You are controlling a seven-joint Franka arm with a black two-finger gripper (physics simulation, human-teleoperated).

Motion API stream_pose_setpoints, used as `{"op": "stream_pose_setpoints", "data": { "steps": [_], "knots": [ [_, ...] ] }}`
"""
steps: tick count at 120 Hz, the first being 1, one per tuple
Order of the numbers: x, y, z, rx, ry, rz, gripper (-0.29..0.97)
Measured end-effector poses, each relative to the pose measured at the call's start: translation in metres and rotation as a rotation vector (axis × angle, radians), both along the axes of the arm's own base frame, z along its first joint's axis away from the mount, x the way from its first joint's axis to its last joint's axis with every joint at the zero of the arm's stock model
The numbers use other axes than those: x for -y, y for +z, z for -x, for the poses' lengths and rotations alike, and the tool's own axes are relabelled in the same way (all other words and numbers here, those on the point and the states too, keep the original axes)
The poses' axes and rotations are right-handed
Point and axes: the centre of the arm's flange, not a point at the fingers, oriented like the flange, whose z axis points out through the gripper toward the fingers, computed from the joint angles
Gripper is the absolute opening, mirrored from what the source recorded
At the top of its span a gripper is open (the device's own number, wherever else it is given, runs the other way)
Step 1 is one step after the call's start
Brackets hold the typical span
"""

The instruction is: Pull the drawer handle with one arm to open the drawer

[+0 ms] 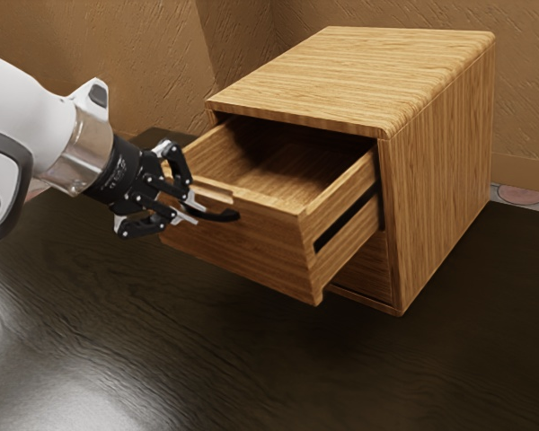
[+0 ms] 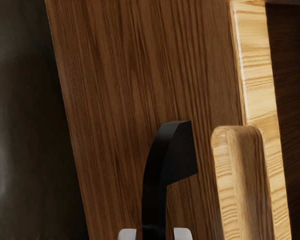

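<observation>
Drawer [image 1: 242, 247] stands partly out of the cabinet [image 1: 431, 162]; the desk [image 1: 251, 359] extends before the cabinet.
The handle [image 1: 223, 215], on the drawer front, is clamped in the claw [image 1: 190, 211].

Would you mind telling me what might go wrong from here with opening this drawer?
1. The drawer already stands far out of the cabinet; pulling much further might draw it off its runners and let it tip.
2. The gripper appears to sit toward one end of the black handle, not its middle, so the pull might skew the drawer or slide off the handle.
</observation>
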Motion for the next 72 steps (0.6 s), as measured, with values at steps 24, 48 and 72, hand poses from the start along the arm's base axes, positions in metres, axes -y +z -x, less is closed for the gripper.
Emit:
{"op": "stream_pose_setpoints", "data": {
  "steps": [24, 48, 72],
  "knots": [
    [-0.004, 0.002, 0.020, 0.013, 0.001, 0.010, -0.04],
    [-0.014, 0.032, 0.056, 0.064, 0.011, 0.013, 0.14],
    [-0.040, 0.155, 0.156, 0.146, 0.163, -0.082, 0.45]
  ]
}}
